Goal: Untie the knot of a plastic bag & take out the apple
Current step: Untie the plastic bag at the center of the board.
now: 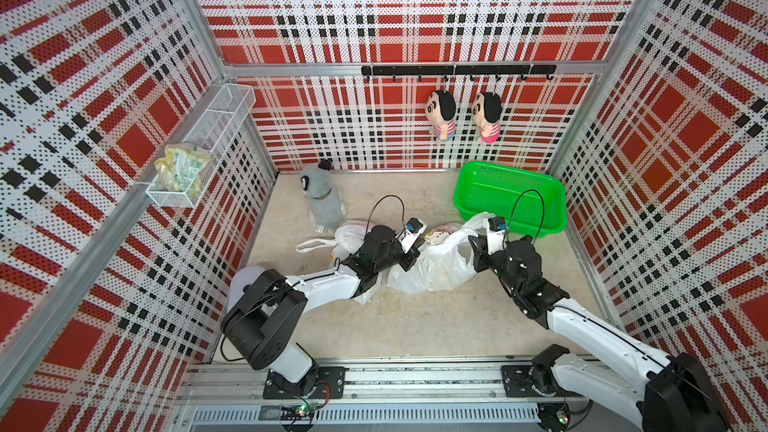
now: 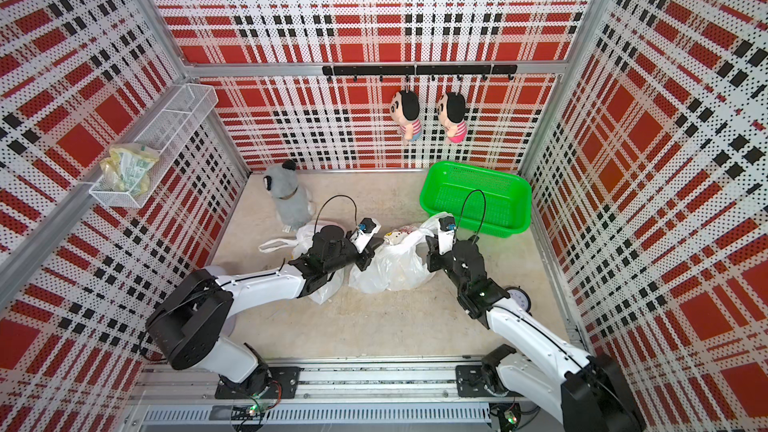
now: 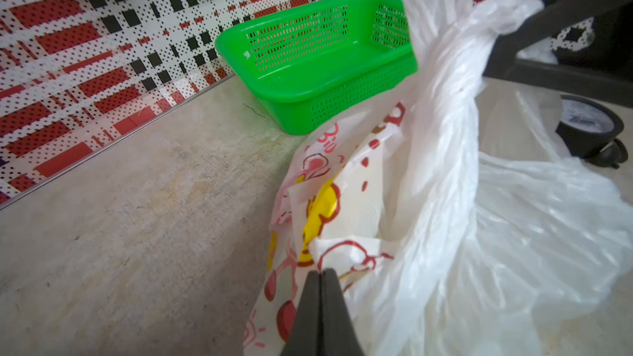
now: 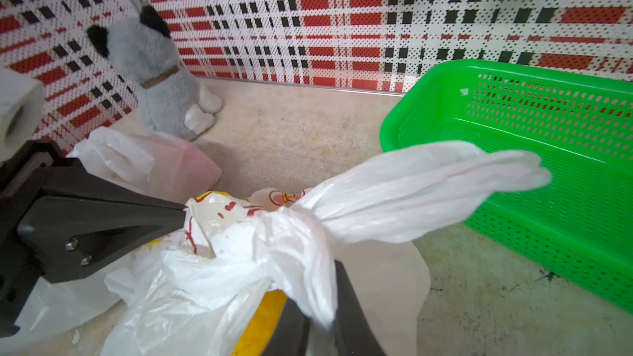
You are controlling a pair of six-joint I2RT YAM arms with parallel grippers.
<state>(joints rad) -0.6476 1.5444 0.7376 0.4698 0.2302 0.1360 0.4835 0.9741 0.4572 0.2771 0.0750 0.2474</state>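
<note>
Left gripper (image 3: pixel 320 273): pinched fully shut on the printed lip of the plastic bag (image 1: pixel 432 272). Right gripper (image 4: pixel 313 289): closed on a twisted white strand right at the knot (image 4: pixel 284 231), nearer to it than the left. Bag slumped on the table (image 1: pixel 415 326) between both arms, strand stretched from one gripper toward the other, free tail (image 4: pixel 428 183) pointing at the green basket (image 1: pixel 511 197). Apple unseen, presumably inside.

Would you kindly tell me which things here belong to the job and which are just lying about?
Job: plastic bag, its knot, left gripper, right gripper; apple not visible.
Lying about: green basket, plush dog, second bag, hanging dolls, toilet roll, snack packet.
</note>
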